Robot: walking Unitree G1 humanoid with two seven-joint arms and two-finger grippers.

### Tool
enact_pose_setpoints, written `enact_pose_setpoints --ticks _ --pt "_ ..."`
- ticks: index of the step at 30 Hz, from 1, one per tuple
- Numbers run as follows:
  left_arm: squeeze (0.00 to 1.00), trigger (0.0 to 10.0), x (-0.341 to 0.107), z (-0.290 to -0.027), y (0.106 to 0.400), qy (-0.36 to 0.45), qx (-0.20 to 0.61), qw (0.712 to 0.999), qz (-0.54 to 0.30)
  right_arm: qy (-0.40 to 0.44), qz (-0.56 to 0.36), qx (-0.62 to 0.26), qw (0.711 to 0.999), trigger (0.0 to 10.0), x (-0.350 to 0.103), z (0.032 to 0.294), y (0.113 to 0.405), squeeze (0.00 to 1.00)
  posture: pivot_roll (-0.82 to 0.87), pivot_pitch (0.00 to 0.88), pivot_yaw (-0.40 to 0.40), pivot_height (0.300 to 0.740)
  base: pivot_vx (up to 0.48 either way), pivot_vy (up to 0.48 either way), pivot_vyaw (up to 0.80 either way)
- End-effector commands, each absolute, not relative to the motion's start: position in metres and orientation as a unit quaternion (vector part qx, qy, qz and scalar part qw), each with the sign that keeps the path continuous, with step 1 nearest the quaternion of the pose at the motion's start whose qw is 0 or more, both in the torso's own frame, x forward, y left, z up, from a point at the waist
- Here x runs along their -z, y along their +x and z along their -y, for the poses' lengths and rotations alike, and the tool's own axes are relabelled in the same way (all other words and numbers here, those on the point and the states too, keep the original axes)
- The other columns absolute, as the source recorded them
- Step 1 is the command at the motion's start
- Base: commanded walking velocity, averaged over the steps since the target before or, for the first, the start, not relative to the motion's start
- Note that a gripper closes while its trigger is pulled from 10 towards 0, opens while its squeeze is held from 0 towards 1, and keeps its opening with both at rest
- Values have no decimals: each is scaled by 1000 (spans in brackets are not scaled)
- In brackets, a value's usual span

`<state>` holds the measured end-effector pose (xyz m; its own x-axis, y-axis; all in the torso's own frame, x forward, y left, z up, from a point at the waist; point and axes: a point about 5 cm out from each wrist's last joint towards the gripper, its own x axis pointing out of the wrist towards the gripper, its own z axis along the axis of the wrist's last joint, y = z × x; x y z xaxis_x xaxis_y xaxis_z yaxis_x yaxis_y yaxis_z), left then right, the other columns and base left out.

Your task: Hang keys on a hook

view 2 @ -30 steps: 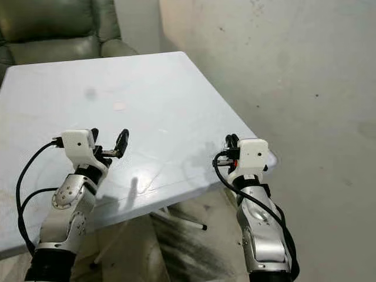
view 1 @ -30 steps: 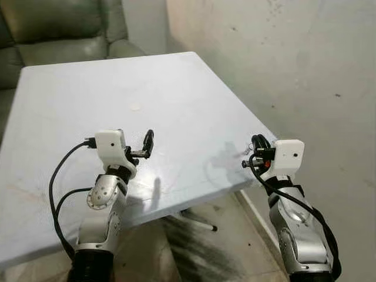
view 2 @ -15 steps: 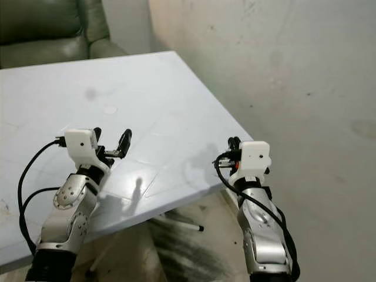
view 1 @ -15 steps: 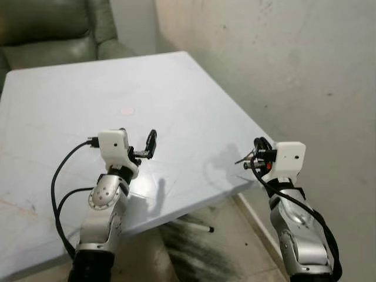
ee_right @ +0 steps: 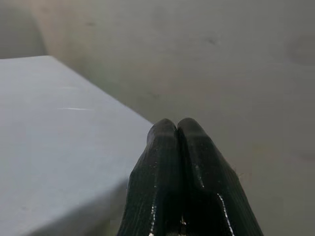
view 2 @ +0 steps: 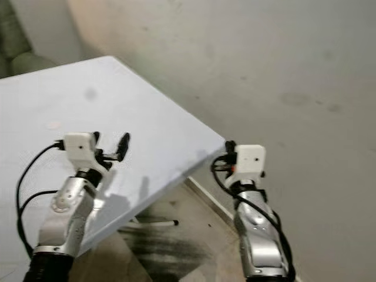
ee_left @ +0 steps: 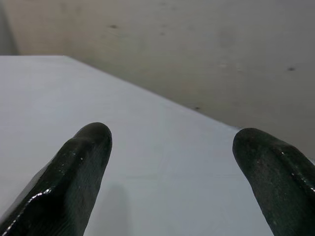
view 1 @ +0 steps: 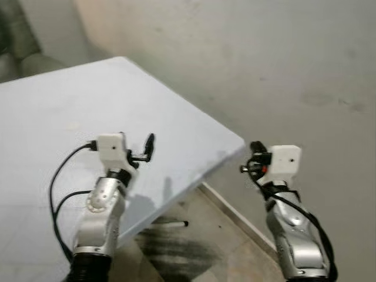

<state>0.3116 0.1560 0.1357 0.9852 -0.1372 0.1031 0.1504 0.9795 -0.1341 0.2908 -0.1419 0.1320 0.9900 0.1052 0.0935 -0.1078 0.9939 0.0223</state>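
Note:
My right gripper is raised beside the white table's corner, in front of a bare wall. In the right wrist view its fingers are pressed together, with a small metal glint, which I take to be the keys, low between them. A small metal piece sticks out at that gripper's side. My left gripper hovers over the table. Its fingers stand wide apart with nothing between them.
A grey-green sofa stands behind the table at the far left. Below the table's edge lie a tiled floor with a dark smudge and a white table leg. A skirting strip runs along the wall's foot.
The whole view has swung to the right, so the sofa and table have slid left and more wall shows. Both arms keep the same pose, and neither gripper's state has changed.

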Motion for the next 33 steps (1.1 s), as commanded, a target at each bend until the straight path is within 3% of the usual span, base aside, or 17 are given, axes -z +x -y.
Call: enact_pose_setpoints --ticks 1,33 --pt "0 10000 -138 -146 312 -81 97 991 47 8 55 -45 997 10000 -136 149 291 0 -23 41 -14 740 0 0 -769" --pt "0 10000 -137 -142 311 -77 109 990 46 9 52 -39 998 10000 -135 150 288 0 -30 45 -12 740 0 0 -769"
